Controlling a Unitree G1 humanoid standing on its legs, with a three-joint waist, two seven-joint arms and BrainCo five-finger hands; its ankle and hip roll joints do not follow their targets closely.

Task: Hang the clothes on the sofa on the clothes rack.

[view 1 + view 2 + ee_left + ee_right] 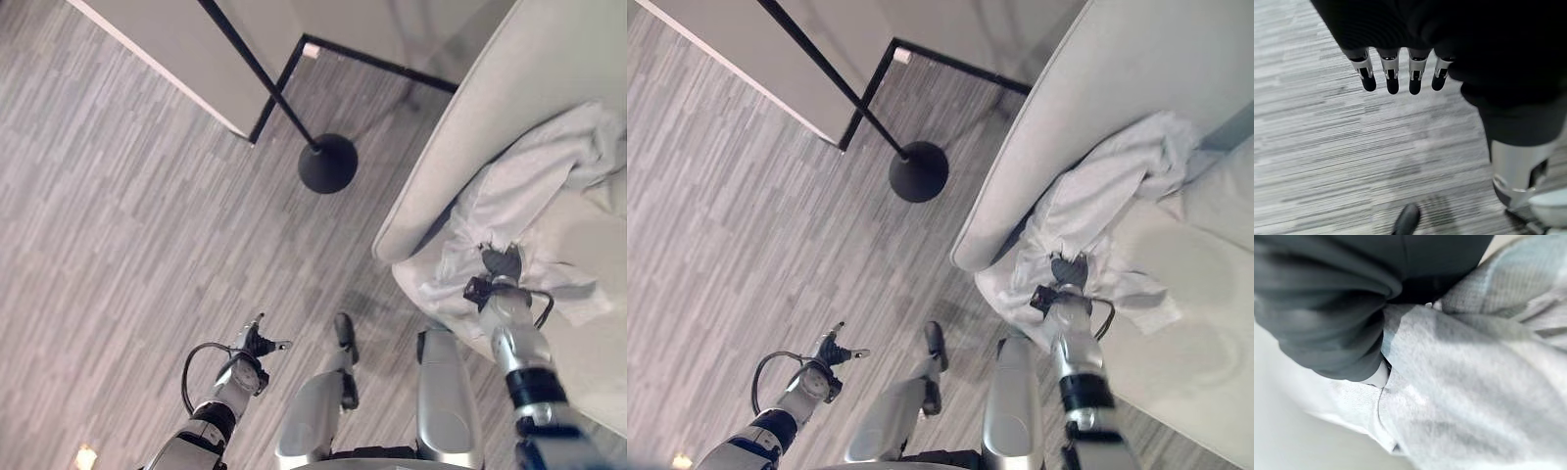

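Crumpled white knitted garment (534, 196) lies heaped over the pale grey fabric sofa (509, 88), spilling across its seat's front edge. Right hand (502, 262) is pressed into the cloth, fingers buried, grip unreadable. Left hand (1400, 73) hangs over grey striped floor (118, 215), fingers straight, empty. Black round-based clothes rack (327, 163) stands beyond.

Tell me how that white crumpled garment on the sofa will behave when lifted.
The white crumpled garment is folded and draped over the light grey sofa, so it is likely floppy and will sag and trail. It looks light. The right hand is buried in it.
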